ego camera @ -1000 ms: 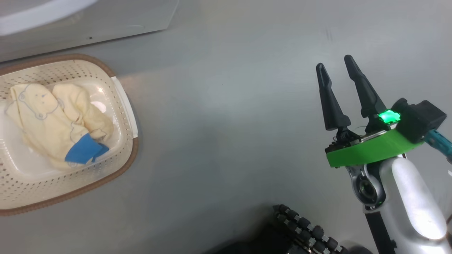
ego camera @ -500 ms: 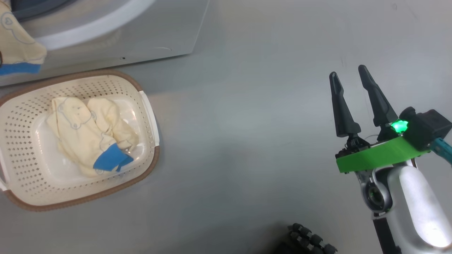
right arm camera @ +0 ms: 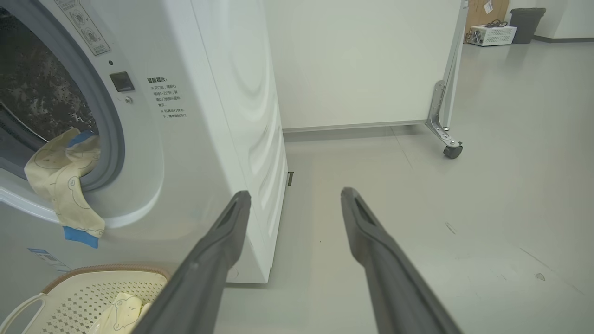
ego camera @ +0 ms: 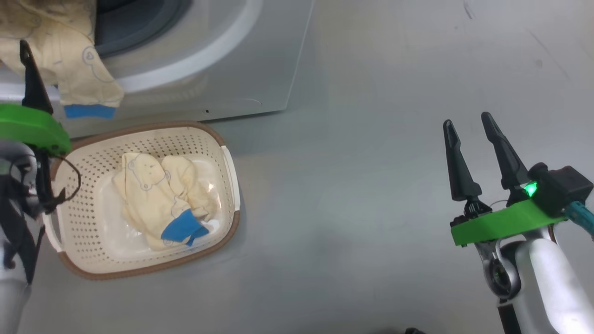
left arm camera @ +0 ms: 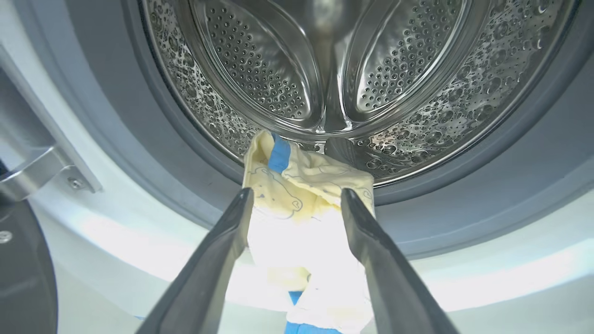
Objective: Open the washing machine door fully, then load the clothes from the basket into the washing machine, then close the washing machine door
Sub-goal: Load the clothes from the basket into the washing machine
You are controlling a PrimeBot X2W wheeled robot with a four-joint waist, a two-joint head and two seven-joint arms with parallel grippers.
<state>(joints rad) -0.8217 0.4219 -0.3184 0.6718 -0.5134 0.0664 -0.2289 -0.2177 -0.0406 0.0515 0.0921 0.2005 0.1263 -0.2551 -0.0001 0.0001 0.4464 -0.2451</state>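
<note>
The white washing machine (ego camera: 241,60) stands with its drum (left arm camera: 325,69) uncovered. A dark edge of the washing machine door (left arm camera: 18,269) shows beside the hinge, swung aside. One cream garment with bear drawings and a blue hem (ego camera: 69,69) hangs over the opening's lower lip (left arm camera: 306,185), half inside and half outside. My left gripper (left arm camera: 294,195) is open just before it, fingers either side of the cloth. More clothes (ego camera: 158,199), one with a blue piece (ego camera: 183,227), lie in the basket (ego camera: 222,139) on the floor below. My right gripper (ego camera: 466,123) hovers open far to the right.
Grey floor (ego camera: 348,185) spreads between the basket and my right arm. In the right wrist view a white panel on castors (right arm camera: 371,60) stands behind the machine's side, with a dark bin (right arm camera: 524,18) far back.
The head camera has swung, so the whole picture has shifted; the machine's opening, the draped garment and my left gripper have come into view. The basket's clothes lie as before.
</note>
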